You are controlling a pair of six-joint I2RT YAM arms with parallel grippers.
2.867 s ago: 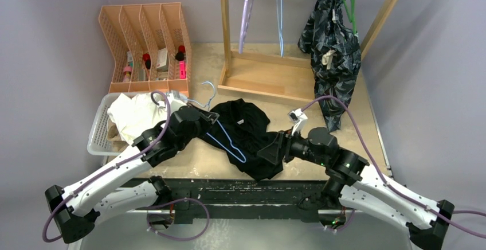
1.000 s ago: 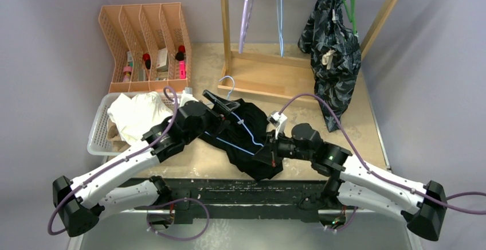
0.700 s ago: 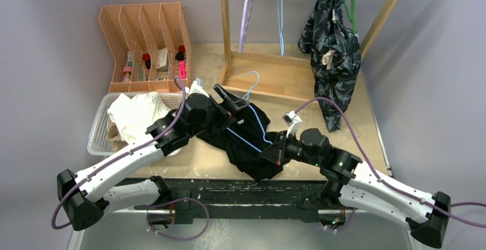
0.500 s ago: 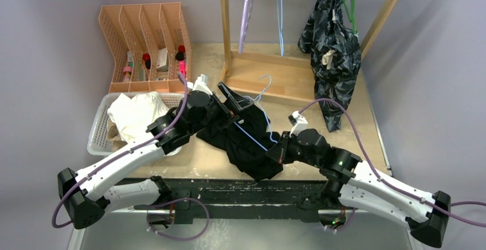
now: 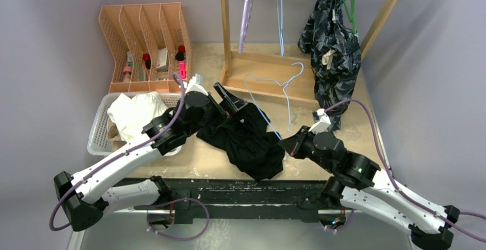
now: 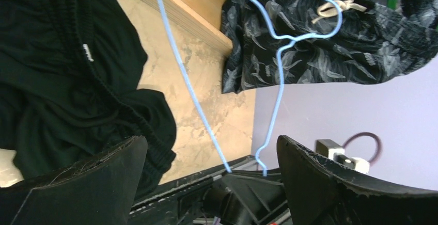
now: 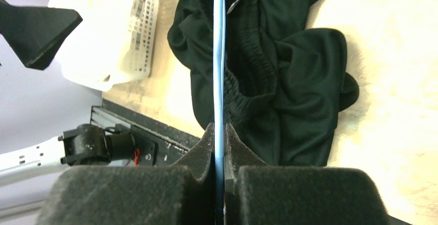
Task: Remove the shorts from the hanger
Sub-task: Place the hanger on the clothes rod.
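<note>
Your right claw (image 7: 219,132) now pinches the blue hanger (image 7: 219,54), pulled free of the black shorts (image 5: 246,141), which lie heaped on the tabletop (image 5: 200,158). Your left claw (image 6: 209,147) has let go and stands spread above them. That pair looks done; the patterned shorts (image 5: 332,49) still hang.

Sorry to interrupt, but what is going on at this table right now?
Two arms are taking shorts off hangers. The right gripper is shut on a light blue hanger, which is clear of the black shorts crumpled on the table. The left gripper is open by those shorts. A patterned pair hangs on a green hanger on the rack; a white pair lies in the basket.
</note>
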